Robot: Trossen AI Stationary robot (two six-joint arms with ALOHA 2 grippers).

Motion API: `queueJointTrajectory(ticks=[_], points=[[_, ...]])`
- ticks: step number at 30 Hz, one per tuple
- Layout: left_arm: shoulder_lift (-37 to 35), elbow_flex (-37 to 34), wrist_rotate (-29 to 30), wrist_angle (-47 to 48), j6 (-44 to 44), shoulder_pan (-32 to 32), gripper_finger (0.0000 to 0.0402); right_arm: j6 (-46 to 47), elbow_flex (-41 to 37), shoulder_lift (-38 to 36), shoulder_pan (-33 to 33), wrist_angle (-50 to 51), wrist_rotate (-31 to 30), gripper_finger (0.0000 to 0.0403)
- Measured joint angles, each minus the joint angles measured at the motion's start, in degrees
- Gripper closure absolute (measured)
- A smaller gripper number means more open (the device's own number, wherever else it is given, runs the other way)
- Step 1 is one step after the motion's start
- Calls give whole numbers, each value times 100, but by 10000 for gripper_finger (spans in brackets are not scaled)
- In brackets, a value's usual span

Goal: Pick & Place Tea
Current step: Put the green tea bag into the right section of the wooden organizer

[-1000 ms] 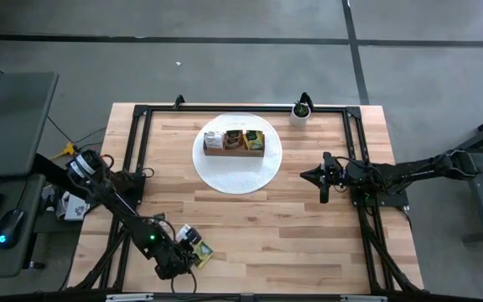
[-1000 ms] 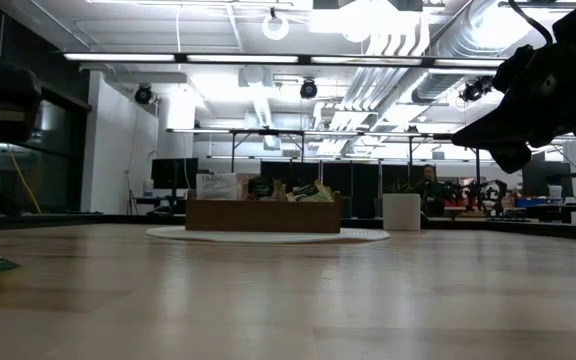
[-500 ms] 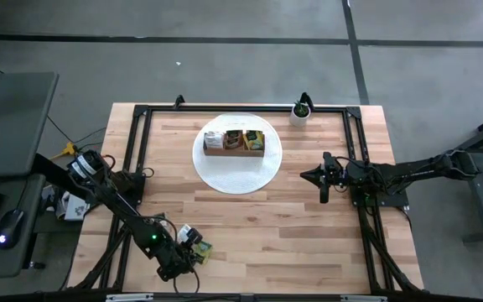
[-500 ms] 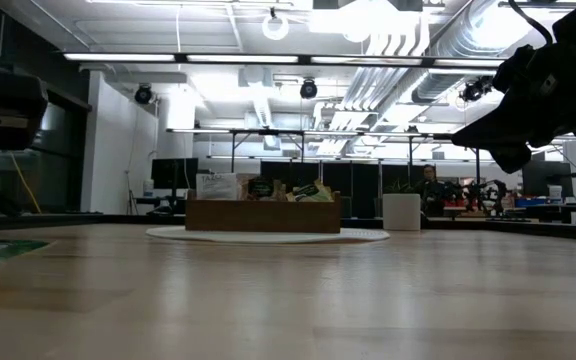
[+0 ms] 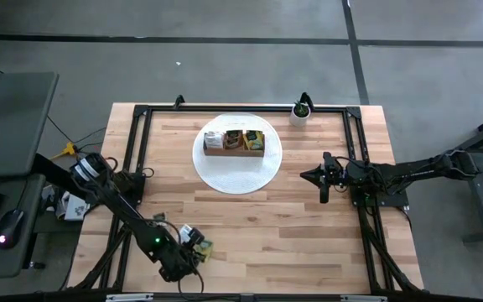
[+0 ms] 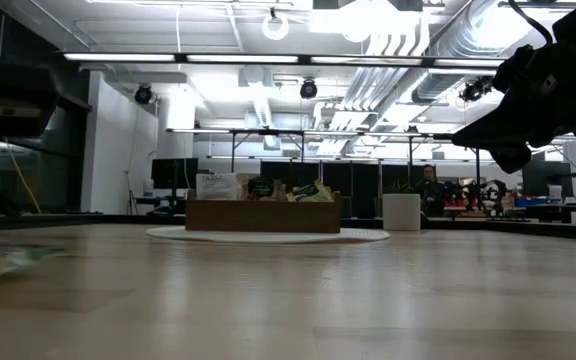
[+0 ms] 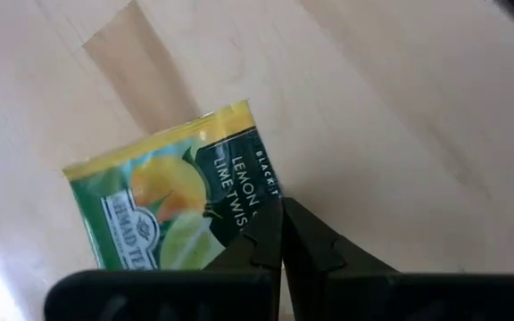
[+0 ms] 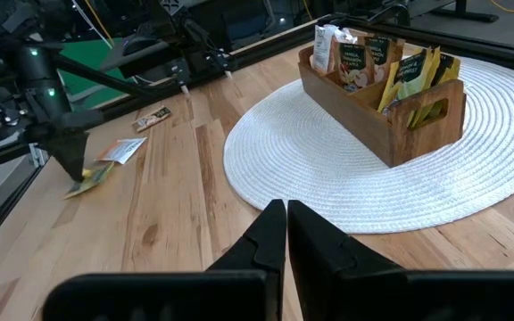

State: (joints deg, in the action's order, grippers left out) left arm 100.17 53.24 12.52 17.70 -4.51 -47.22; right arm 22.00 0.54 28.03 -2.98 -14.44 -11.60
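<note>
**Pinching a lemon tea sachet at the table's near-left corner**

Closing on the edge of a green-yellow sachet (image 7: 172,201), the left gripper (image 7: 281,234) has its fingers pressed together with the packet's corner caught between them, as the left wrist view shows. In the high view the left gripper (image 5: 193,250) sits low at the near-left part of the table (image 5: 309,218), and the sachet (image 5: 203,248) pokes out just beside it. Another loose sachet (image 8: 124,150) lies flat near it, and a tan one (image 8: 152,118) lies farther along the table.

The wooden box (image 5: 234,142) stands on the round white mat (image 5: 237,172) at the far middle of the table, well apart from the pick. Its compartments already hold upright sachets.

The right gripper (image 5: 323,186) waits with its fingers together above the right side of the table, empty.

To do this step well, I would lift straight up and slowly, since the hold appears to be only on a thin corner and the paper could slip or fold. Checking that the packet hangs free of the table before swinging toward the box seems wise. A green-yellow packet probably belongs in the compartment that shows matching packets.
</note>
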Motion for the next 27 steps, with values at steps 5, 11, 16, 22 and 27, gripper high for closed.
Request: queueJointTrajectory(ticks=[5,11,16,22,27], points=[[-3,541,339,701,266,15,401,0,-1,0,-1,0,0,391],[-12,1125,574,1406,505,7,401,0,-1,1,0,0,0,391],[-14,1512,787,1958,583,9,401,0,-2,0,0,0,1,391],[-16,1993,1045,2524,822,101,401,0,-2,0,-1,0,0,391],[-25,2287,1146,2738,1015,285,401,0,-2,0,-2,0,2,391]])
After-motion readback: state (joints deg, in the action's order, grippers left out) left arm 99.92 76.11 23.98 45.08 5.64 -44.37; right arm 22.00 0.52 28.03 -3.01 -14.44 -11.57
